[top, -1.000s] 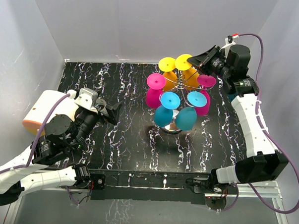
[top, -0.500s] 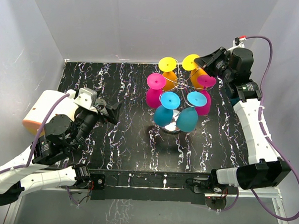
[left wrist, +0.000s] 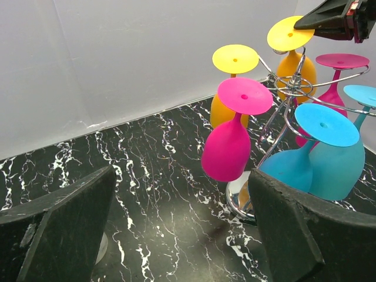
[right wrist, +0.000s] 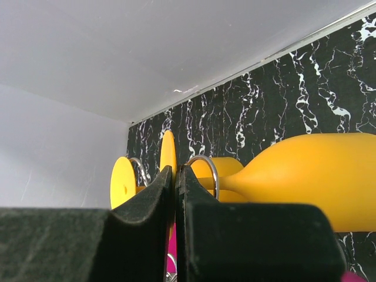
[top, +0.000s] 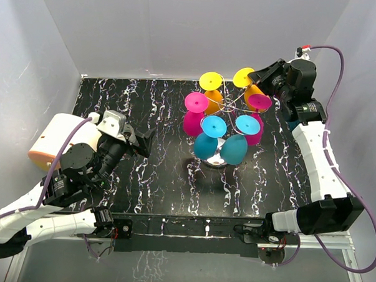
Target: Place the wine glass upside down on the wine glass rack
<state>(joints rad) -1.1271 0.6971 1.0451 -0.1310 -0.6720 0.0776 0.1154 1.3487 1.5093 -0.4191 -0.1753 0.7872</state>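
Right gripper pinches the foot of the yellow glass, bowl down on the rack toward the table's far right corner. Left gripper gapes empty. A crooked release could slip the stem off its wire loop.

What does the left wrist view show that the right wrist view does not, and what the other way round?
Only left wrist: the open left fingers, the blue glasses and the rack's shiny base. Only right wrist: the foot of a yellow glass seen edge-on, pinched between the right fingers. Both: that yellow glass, its yellow neighbour, the magenta glasses, the black marble table.
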